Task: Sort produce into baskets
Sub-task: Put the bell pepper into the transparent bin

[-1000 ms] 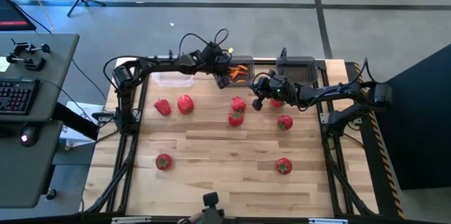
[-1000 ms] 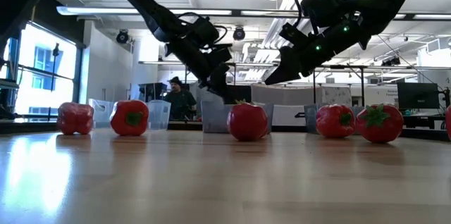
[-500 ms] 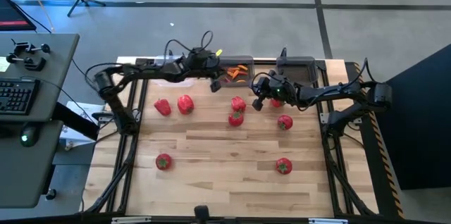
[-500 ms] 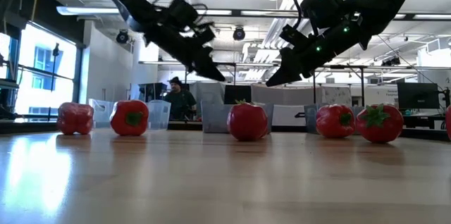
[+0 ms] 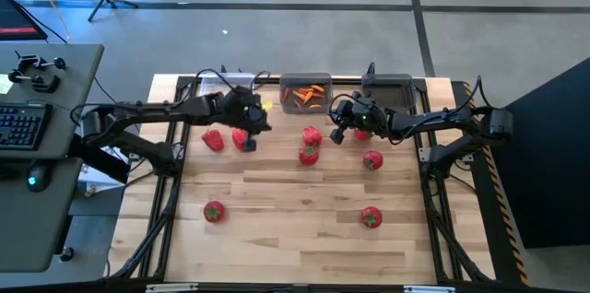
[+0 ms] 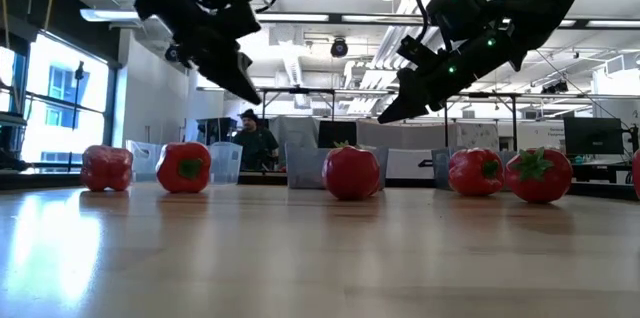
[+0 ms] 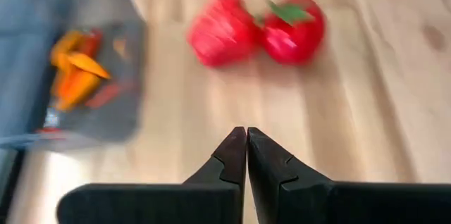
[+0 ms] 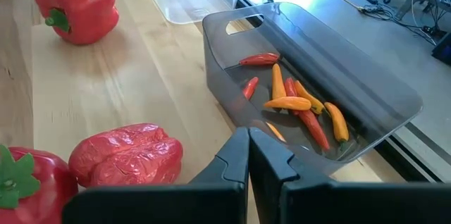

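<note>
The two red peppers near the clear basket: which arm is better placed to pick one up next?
Left. The left gripper hovers right beside those peppers; the right gripper hangs farther off.

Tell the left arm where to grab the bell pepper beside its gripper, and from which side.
Grip the bell pepper across its lumpy body, coming straight down. It sits on the table with open wood around it, its neighbouring pepper standing apart, so fingers should fit on either side. The left gripper hangs shut next to it, so it must open first.

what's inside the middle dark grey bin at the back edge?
Inside the dark grey bin: a loose pile of thin orange and red chilli pieces. No peppers or tomatoes. Its near corner is beside the right gripper.
</note>
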Motion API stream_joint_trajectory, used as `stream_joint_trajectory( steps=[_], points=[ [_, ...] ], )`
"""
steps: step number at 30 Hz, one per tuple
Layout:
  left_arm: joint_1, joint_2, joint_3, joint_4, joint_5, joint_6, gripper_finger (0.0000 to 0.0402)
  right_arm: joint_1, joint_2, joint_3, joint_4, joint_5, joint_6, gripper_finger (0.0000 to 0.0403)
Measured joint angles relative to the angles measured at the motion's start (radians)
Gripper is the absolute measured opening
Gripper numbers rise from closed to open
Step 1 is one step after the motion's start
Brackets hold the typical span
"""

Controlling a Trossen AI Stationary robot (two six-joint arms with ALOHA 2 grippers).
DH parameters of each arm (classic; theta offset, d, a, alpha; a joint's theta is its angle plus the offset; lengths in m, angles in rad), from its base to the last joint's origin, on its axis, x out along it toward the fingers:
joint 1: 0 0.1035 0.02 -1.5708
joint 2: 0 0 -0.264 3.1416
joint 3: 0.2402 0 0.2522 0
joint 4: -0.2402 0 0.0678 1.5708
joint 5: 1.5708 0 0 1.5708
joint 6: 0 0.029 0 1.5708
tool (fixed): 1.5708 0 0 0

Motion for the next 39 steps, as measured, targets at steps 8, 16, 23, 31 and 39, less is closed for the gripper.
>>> stream_joint_trajectory(
  steps=[8,16,23,31,39],
  points=[
    [-0.172,-0.005,0.0,-0.164,-0.124,-0.016,0.0054,0.0,0.0,0.0,-0.001,0.0,0.0,0.0],
    [-0.269,-0.005,0.0,-0.419,-0.26,-0.095,0.0104,0.0,0.0,0.0,-0.002,0.0,0.018,0.0],
    [-0.242,-0.001,0.001,-0.486,-0.203,-0.1,0.0067,0.0,0.0,0.0,-0.002,0.0,0.016,0.0],
    [-0.163,0.027,0.001,-0.432,-0.172,-0.013,0.0006,0.0,0.0,0.0,-0.006,0.0,0.017,0.0],
    [-0.161,0.091,0.002,-0.343,-0.192,0.036,0.0034,0.0,0.0,0.0,-0.006,0.0,0.016,0.0]
  ],
)
